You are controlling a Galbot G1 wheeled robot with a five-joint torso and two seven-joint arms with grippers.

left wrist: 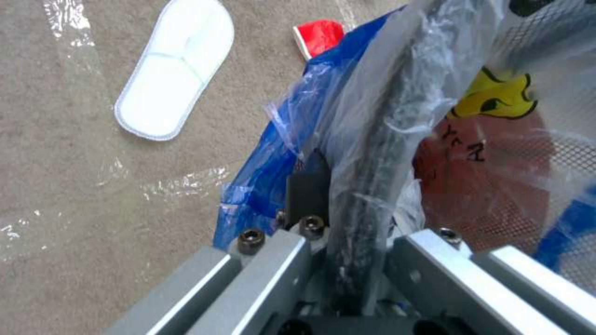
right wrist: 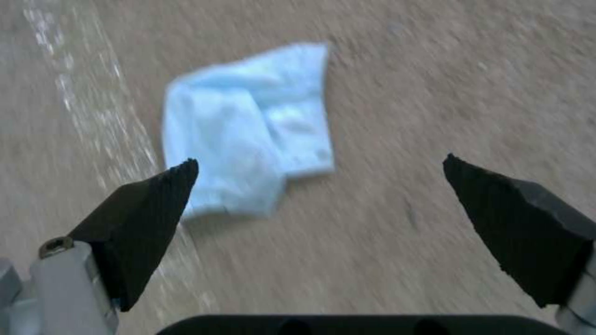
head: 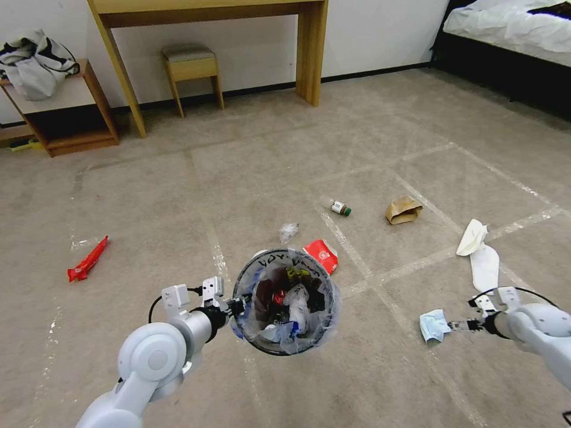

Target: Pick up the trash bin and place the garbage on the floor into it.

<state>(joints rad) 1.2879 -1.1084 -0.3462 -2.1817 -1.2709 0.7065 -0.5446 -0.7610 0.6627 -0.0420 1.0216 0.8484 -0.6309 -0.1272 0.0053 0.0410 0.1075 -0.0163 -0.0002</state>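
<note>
Left hand [head: 238, 305] clamped on the rim of the trash bin [head: 285, 301], holding it above the floor [head: 250, 172], litter already inside. Right hand [right wrist: 320, 167] spread wide, low over the carpet, blue face mask [right wrist: 248, 125] just ahead between its fingertips. White slippers [head: 479, 252] just beyond the right hand; brown paper bag [head: 403, 210], small bottle [head: 340, 207] farther off.
</note>
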